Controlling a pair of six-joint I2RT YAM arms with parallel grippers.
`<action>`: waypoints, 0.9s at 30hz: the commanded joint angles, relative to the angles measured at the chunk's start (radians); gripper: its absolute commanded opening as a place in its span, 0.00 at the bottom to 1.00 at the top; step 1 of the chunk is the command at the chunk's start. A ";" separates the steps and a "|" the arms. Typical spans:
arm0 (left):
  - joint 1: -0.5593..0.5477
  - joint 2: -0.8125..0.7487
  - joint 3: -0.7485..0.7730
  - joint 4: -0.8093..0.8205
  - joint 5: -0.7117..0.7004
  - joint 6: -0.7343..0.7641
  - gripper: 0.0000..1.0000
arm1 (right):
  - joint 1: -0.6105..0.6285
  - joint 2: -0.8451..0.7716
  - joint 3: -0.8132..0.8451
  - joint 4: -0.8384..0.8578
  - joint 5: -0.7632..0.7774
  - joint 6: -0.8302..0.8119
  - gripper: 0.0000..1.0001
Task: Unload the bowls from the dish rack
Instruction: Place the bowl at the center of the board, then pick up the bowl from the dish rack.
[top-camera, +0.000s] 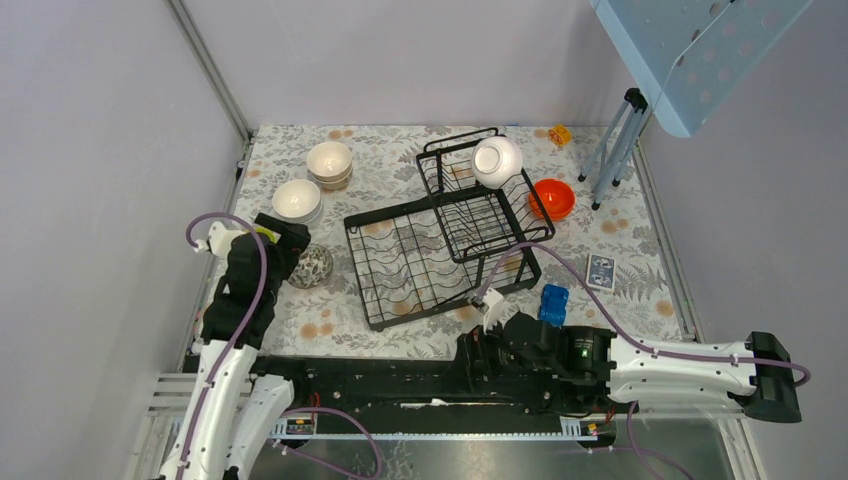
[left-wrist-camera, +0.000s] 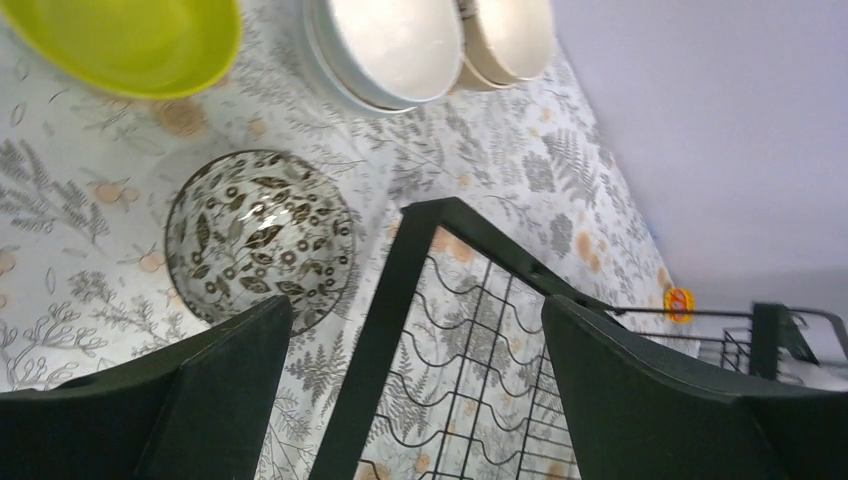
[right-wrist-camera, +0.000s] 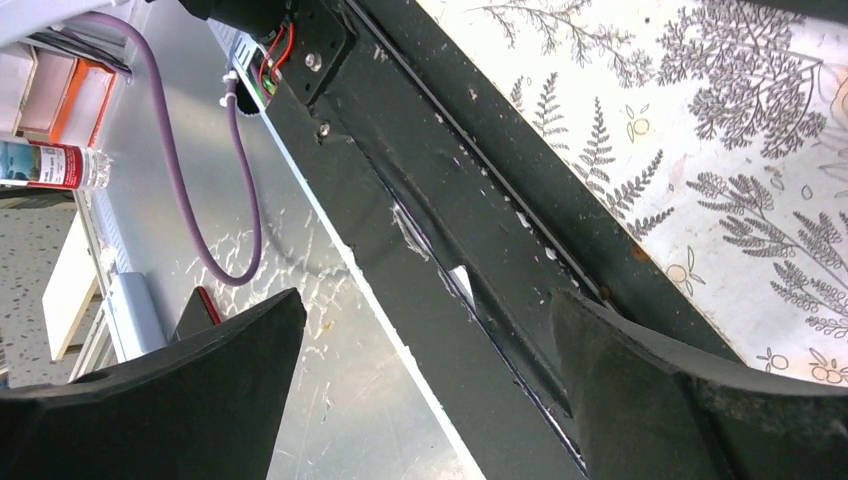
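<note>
The black wire dish rack (top-camera: 440, 250) stands mid-table, and its lower tray shows no bowls. A white bowl (top-camera: 497, 160) lies tipped in the raised upper basket (top-camera: 485, 205). An orange-red bowl (top-camera: 553, 198) sits on the table right of the rack. White (top-camera: 297, 200) and cream (top-camera: 329, 162) bowl stacks stand at the left. A dark-patterned bowl (top-camera: 311, 267) lies beside my left gripper (top-camera: 296, 252), which is open and empty. The left wrist view shows that bowl (left-wrist-camera: 260, 238), a yellow-green bowl (left-wrist-camera: 130, 40) and the rack's corner (left-wrist-camera: 390, 330) between the open fingers (left-wrist-camera: 415, 380). My right gripper (top-camera: 478, 352) is open and empty over the base rail (right-wrist-camera: 425, 390).
A blue toy block (top-camera: 553, 303) and a patterned card (top-camera: 600, 271) lie right of the rack. A small orange toy (top-camera: 560, 134) and tripod legs (top-camera: 615, 150) stand at the back right. Walls close the left and back sides.
</note>
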 joint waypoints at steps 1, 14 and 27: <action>-0.001 0.004 0.092 0.027 0.108 0.141 0.99 | 0.011 0.019 0.092 -0.058 0.051 -0.068 1.00; -0.547 0.174 0.312 0.182 -0.187 0.324 0.99 | 0.011 -0.001 0.239 -0.128 0.267 -0.189 1.00; -0.734 0.306 0.376 0.589 -0.022 0.531 0.99 | 0.012 0.011 0.616 -0.269 0.384 -0.394 1.00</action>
